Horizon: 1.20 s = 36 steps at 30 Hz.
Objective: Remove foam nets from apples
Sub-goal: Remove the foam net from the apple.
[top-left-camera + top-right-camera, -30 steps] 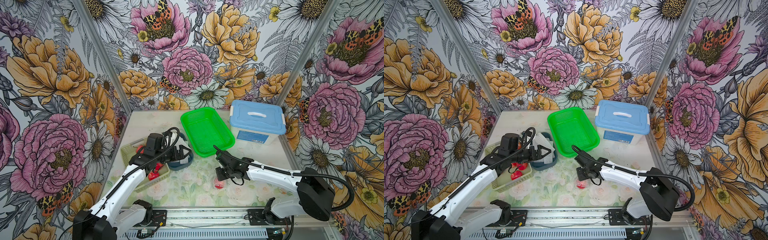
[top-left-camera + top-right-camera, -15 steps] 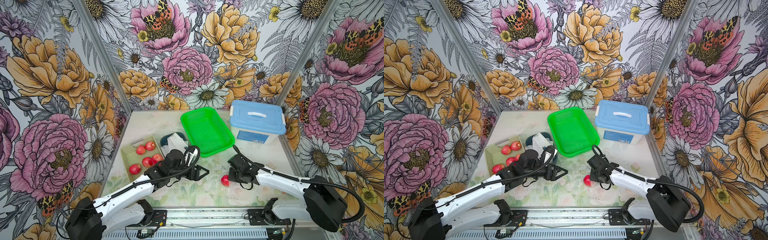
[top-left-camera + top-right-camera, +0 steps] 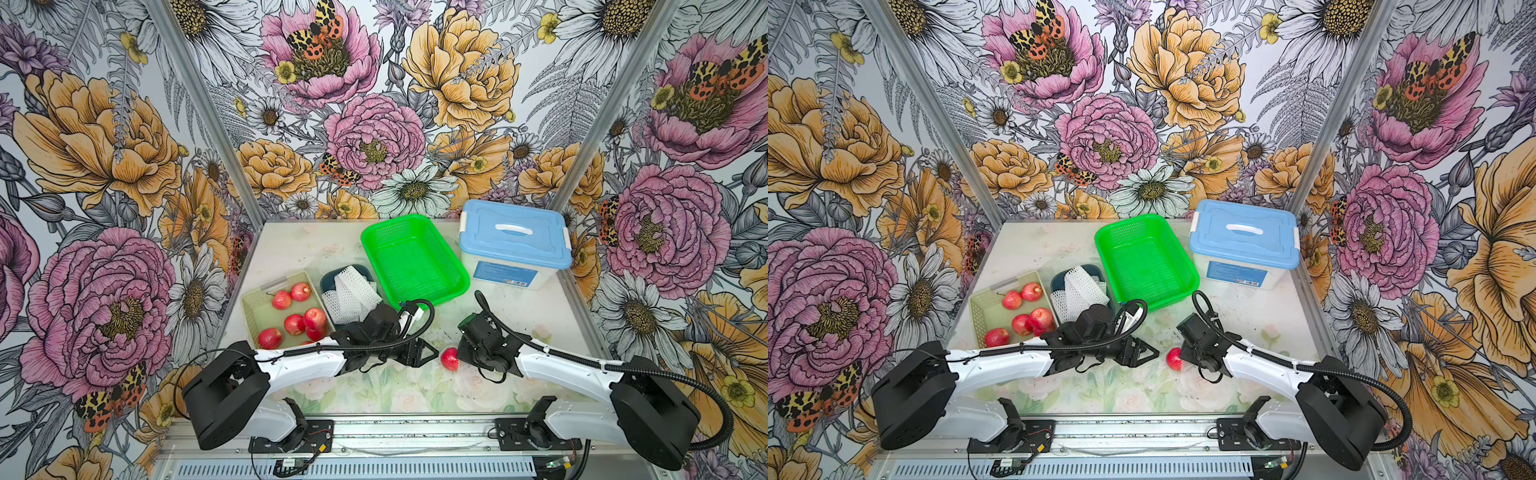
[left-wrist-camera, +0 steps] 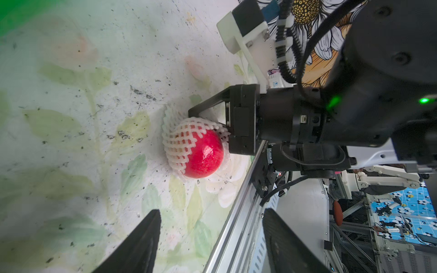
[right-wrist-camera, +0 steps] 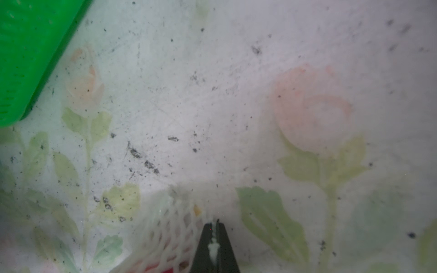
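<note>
One apple [image 4: 203,153] lies on the table near the front edge, red, with a white foam net [image 4: 182,139] pulled part-way off so that it covers only its far half. My right gripper [image 5: 216,222] is shut on the net's edge, right beside the apple [image 3: 449,358]. My left gripper [image 4: 211,212] is open and empty, pointing at the apple from a short way off, in both top views [image 3: 434,355] [image 3: 1154,354]. Several bare apples [image 3: 299,316] lie in a beige basket. Several empty foam nets [image 3: 353,291] fill a dark bin.
A green mesh basket [image 3: 411,262] stands at the middle back, with a blue-lidded white box [image 3: 513,245] to its right. The beige basket [image 3: 253,311] and the dark bin [image 3: 328,280] sit at the left. The table's metal front rail [image 4: 238,212] runs close by the apple.
My left arm has swung from over the beige basket and bin to the table's middle, facing the apple, and its jaws have narrowed. The right gripper has dragged the netted apple slightly right.
</note>
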Each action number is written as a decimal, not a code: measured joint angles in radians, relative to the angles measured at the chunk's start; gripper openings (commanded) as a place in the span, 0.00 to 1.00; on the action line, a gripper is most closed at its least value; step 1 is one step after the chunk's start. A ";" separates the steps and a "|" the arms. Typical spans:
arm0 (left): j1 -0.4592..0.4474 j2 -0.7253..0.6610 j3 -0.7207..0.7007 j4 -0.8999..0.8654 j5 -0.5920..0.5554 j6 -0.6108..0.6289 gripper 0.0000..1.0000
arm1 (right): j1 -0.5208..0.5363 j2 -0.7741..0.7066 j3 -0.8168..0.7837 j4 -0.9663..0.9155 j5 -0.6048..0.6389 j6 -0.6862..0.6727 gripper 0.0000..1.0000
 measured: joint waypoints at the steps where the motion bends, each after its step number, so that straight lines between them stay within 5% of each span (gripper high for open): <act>1: -0.009 0.014 0.007 0.014 0.001 0.000 0.69 | 0.000 -0.001 -0.006 0.013 0.000 0.012 0.00; 23: -0.048 0.160 0.039 0.146 0.045 -0.008 0.50 | -0.002 -0.063 -0.198 0.401 -0.029 0.205 0.00; 36: -0.054 0.191 0.058 0.098 0.029 -0.004 0.52 | -0.002 -0.064 -0.198 0.441 -0.038 0.207 0.00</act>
